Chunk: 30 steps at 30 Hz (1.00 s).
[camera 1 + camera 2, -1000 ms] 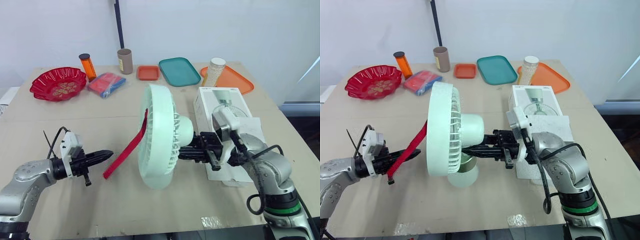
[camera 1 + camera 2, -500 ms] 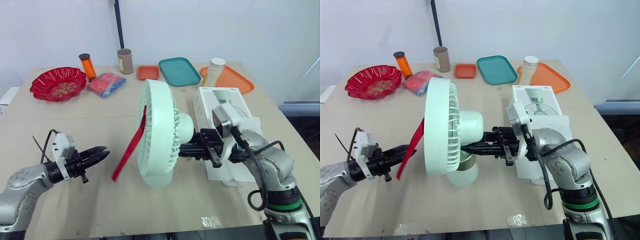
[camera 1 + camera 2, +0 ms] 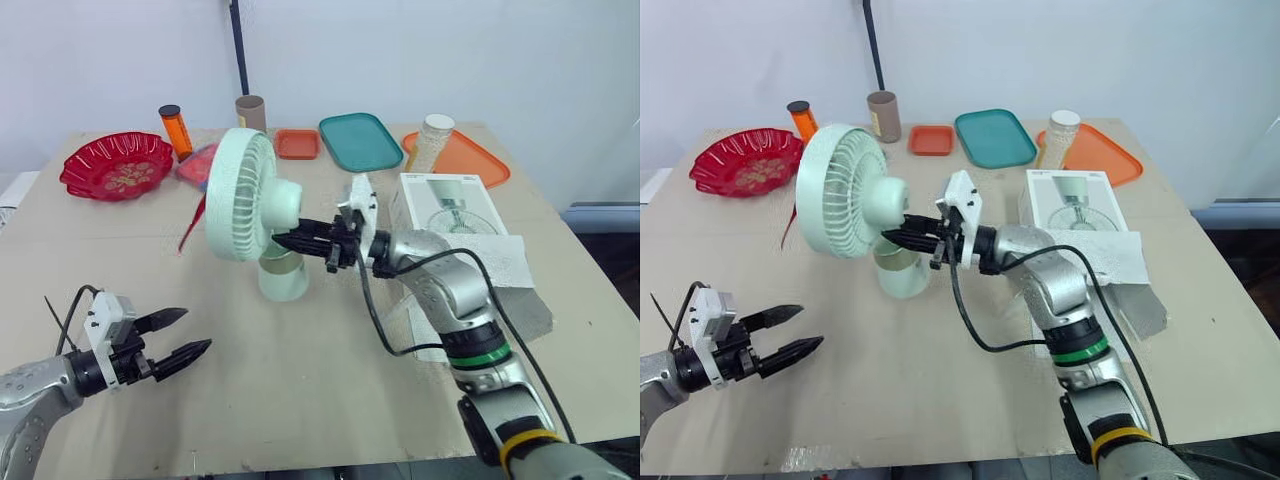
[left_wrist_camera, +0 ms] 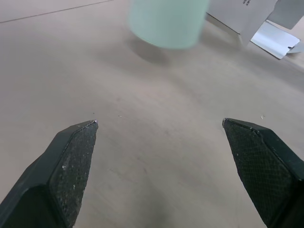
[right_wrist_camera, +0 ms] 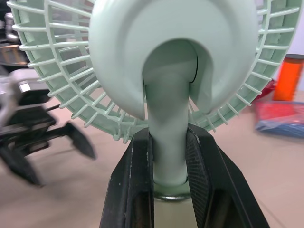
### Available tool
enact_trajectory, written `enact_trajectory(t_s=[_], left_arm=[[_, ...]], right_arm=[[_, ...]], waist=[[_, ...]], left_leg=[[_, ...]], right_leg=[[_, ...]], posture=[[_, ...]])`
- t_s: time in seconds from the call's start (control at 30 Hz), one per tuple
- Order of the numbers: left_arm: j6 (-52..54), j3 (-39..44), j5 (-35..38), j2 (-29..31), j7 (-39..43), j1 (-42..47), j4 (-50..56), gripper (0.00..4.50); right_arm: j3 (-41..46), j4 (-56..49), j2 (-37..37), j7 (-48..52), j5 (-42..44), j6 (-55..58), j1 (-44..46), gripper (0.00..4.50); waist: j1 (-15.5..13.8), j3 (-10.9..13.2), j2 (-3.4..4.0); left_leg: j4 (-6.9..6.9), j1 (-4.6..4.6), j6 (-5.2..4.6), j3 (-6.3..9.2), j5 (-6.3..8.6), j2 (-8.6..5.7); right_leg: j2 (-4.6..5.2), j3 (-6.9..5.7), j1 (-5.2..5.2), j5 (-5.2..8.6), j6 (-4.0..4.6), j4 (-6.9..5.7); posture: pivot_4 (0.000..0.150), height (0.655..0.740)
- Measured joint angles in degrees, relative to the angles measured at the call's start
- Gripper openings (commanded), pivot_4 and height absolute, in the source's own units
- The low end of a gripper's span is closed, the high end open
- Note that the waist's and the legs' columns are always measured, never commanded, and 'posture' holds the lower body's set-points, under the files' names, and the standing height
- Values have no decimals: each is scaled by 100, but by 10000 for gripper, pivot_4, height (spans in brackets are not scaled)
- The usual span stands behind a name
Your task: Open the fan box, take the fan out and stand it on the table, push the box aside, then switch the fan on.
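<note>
Right wrist view — right jaws clamp the neck of the upright fan (image 5: 171, 61); left jaws gape apart.

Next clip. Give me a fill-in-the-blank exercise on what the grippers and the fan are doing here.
The right gripper is shut on the neck of the ____. The left gripper hovers ____, holding nothing. The fan is ____, base down. The fan box lies on the robot's ____ of the fan. Missing: fan; open; upright; right.
</note>
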<state>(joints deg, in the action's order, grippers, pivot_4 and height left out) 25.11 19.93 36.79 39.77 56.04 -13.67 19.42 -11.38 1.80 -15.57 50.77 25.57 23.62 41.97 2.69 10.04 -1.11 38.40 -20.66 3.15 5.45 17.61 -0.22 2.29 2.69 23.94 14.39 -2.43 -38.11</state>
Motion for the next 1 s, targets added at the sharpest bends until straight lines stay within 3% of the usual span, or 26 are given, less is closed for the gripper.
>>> enact_trajectory(t_s=[0.53,0.67,0.7,0.9,1.0], left_arm=[[-174,-390,-266,-225,-275,-46,252,44863],[-243,-435,-312,-235,-286,13,225,45000],[-256,-441,-315,-242,-288,40,217,45000],[-285,-569,-386,-290,-302,83,186,45000],[-309,-615,-415,-299,-300,112,166,45000]], right_arm=[[114,2491,828,86,-553,-1206,713,4388],[99,2588,829,278,-673,-1484,710,21195],[92,2583,837,319,-685,-1558,710,22786],[8,2474,769,674,-783,-1669,455,43341],[-10,2302,681,848,-782,-1623,323,44303]], waist=[[11,0,1],[10,0,1],[10,-1,1],[9,-1,1],[8,-1,2]], left_leg=[[-5,-5,0,-15,0,5],[-5,-5,0,-16,0,4],[-5,-4,0,-16,0,5],[-4,-4,0,-15,0,4],[-4,-4,0,-15,0,5]], right_leg=[[-3,3,18,-4,6,-6],[-2,3,18,-4,6,-6],[-2,3,17,-4,7,-7],[-2,3,16,-4,7,-7],[-2,3,17,-4,7,-8]], posture=[[1500,7400],[1500,7400],[1500,7400],[1500,7400],[1500,7400]])
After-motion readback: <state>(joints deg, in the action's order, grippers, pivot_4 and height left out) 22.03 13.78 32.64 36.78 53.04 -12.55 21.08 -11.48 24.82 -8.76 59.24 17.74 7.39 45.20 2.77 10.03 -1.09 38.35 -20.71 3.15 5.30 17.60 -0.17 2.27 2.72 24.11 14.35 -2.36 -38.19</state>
